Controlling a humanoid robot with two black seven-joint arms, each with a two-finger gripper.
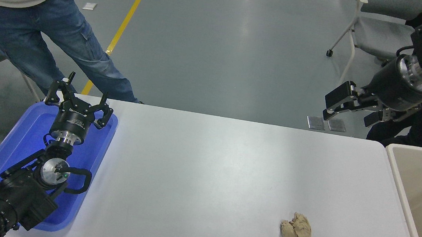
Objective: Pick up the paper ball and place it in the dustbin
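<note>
At the far left a person [29,17] in blue jeans and a pale top stands beyond the table's corner. Below, the left arm lies parked over the blue tray [8,144], which sits at the left end of the white table [198,164]. It points away from the camera, and the left gripper [78,101] has its fingers spread apart, released, holding nothing, above the tray's far rim.

The table's middle is bare white with a soft glare. Toward the near right lies the paper ball [295,233], a creased tan lump resting on the table by itself, well apart from both grippers and near the dustbin [397,173]. The dustbin stands against the table's right end, only its pale rim and part of its beige inside showing.

High at the right, the right arm comes in from the upper right corner and hangs beyond the table's far edge. The right gripper [347,105] points down with its jaws parted, empty.

Behind is a grey floor with 1 yellow line and a grey chair [381,30] on castors.
</note>
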